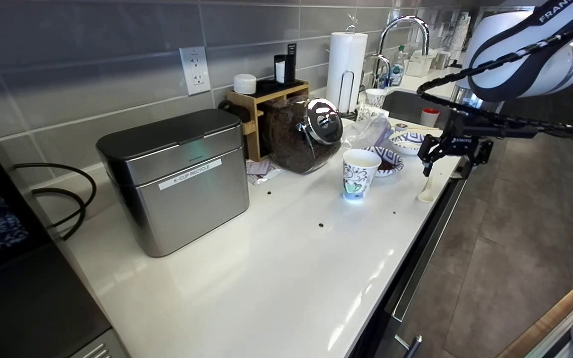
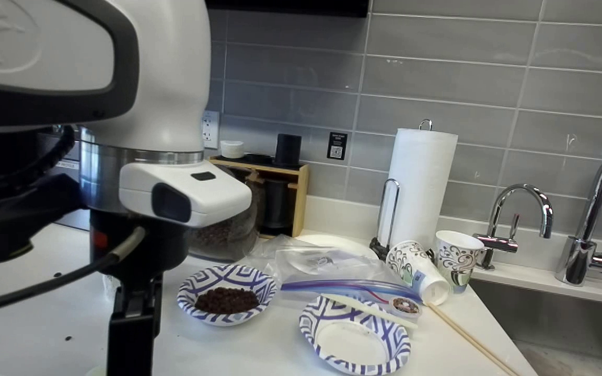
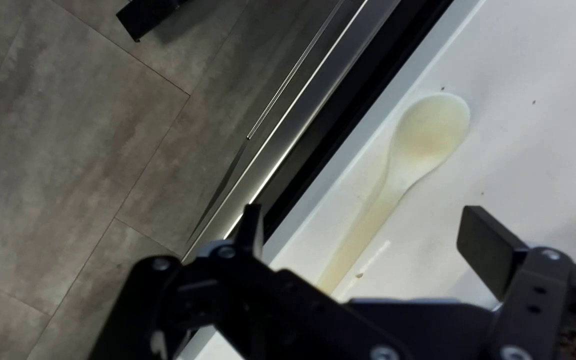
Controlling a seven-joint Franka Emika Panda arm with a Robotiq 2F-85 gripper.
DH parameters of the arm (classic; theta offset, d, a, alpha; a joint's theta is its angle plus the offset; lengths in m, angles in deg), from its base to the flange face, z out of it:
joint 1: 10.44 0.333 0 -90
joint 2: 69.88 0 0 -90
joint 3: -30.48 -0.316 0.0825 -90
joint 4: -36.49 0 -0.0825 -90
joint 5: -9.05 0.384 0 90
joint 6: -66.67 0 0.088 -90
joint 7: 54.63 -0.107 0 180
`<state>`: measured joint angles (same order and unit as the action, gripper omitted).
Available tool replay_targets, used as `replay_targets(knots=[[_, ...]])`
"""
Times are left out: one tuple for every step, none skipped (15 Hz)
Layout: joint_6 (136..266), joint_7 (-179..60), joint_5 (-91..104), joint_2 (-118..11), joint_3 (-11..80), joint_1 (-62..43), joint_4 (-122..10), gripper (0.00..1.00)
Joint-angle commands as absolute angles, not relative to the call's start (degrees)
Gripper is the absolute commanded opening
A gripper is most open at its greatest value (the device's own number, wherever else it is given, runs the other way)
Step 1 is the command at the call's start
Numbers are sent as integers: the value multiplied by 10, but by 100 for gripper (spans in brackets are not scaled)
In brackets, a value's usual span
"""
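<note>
In the wrist view, a cream-coloured spoon (image 3: 393, 193) lies on a white counter (image 3: 523, 160) near its edge, long axis from seven o'clock, the handle, to one o'clock, the scoop. The gripper (image 3: 369, 237) hangs above, fingers spread wide and holding nothing, one on either side of the handle; from their gap, the scoop lies toward one o'clock. In an exterior view, a paper cup (image 1: 358, 175) stands at nine o'clock from it.

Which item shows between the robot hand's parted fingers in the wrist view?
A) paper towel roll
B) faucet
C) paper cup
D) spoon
D, since the pale spoon lies on the counter and shows between the fingers of the open hand.
</note>
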<state>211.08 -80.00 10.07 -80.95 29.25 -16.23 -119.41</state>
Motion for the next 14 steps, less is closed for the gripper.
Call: replay_targets(knots=[[2146,-840,81,-775,288,-166,-1190,100],[2155,-845,80,-768,288,-165,-1190,100],[2164,-851,78,-762,289,-165,-1190,100],[2170,-855,77,-757,290,-164,-1190,100],[2178,-862,71,-752,290,-164,-1190,100],[2185,-865,70,-747,291,-164,-1191,100],[2193,-868,68,-742,293,-163,-1191,100],[2201,-872,68,-736,294,-162,-1191,100],[2209,-872,69,-731,295,-160,-1190,100],[2215,-874,69,-727,295,-159,-1190,100],[2222,-877,69,-723,296,-158,-1190,100],[2229,-878,71,-719,297,-157,-1189,100],[2233,-880,72,-716,298,-156,-1188,100],[2238,-881,73,-713,298,-155,-1188,100]])
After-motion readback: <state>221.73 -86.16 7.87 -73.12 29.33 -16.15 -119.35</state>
